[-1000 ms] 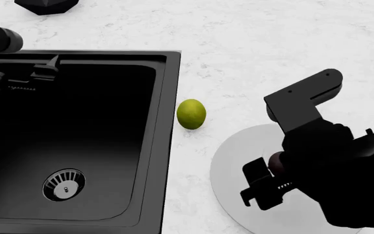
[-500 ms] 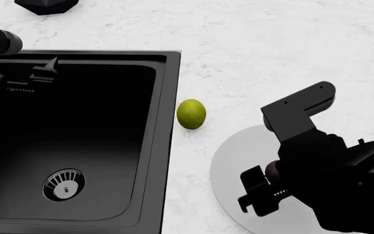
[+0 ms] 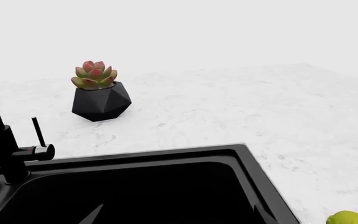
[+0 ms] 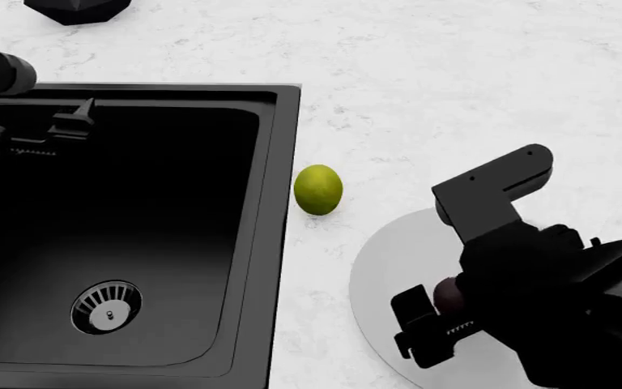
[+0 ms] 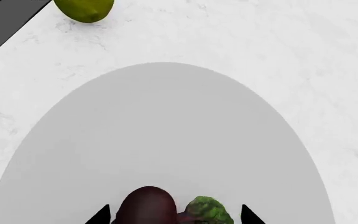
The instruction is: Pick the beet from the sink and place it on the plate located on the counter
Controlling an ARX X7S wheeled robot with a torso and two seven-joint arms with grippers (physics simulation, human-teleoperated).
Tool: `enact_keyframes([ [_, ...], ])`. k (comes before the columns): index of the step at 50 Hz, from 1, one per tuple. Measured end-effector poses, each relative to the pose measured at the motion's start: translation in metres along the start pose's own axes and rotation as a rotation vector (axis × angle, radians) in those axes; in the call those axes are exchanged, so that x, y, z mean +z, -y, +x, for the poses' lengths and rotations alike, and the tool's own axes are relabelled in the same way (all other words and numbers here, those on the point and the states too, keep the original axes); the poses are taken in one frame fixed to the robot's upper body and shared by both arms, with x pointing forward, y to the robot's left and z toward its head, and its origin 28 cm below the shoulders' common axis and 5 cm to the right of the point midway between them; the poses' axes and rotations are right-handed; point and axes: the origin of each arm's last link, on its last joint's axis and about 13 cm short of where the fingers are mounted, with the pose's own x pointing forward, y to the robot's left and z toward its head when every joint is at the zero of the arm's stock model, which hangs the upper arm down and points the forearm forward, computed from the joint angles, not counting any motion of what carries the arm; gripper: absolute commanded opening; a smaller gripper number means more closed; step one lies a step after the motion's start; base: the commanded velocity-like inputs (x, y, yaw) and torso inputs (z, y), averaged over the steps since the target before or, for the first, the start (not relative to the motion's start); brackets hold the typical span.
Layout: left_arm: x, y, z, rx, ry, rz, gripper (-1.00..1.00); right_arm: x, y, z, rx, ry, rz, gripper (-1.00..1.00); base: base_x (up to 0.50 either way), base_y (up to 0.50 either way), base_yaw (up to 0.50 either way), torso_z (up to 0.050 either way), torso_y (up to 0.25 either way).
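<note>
Mostly done: the right gripper is clamped on the beet over the plate, just needs lowering and letting go; left gripper's state can't be told

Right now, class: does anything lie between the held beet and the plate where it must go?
Nothing visible does. The right gripper holds the beet directly over the bare plate. The lime sits on the counter, off the plate's rim.

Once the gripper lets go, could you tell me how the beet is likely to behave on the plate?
The beet looks round and smooth, so it may roll a little on the flat plate. Its leafy tuft could slow that. It looks firm, so the right gripper probably won't crush it.
</note>
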Motion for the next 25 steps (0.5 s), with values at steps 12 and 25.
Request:
enact_keyframes([
  [12, 0.001, 0.0, 0.0, 0.001, 0.002, 0.0, 1.0, 0.002, 0.001, -0.002, 0.0, 0.004, -0.007, 1.0, 0.0, 0.0, 0.0, 0.0, 0.0],
  [25, 0.006, 0.001, -0.002, -0.002, 0.009, 0.001, 1.0, 0.018, 0.005, -0.017, -0.013, 0.04, -0.016, 1.0, 0.0, 0.0, 0.0, 0.0, 0.0],
])
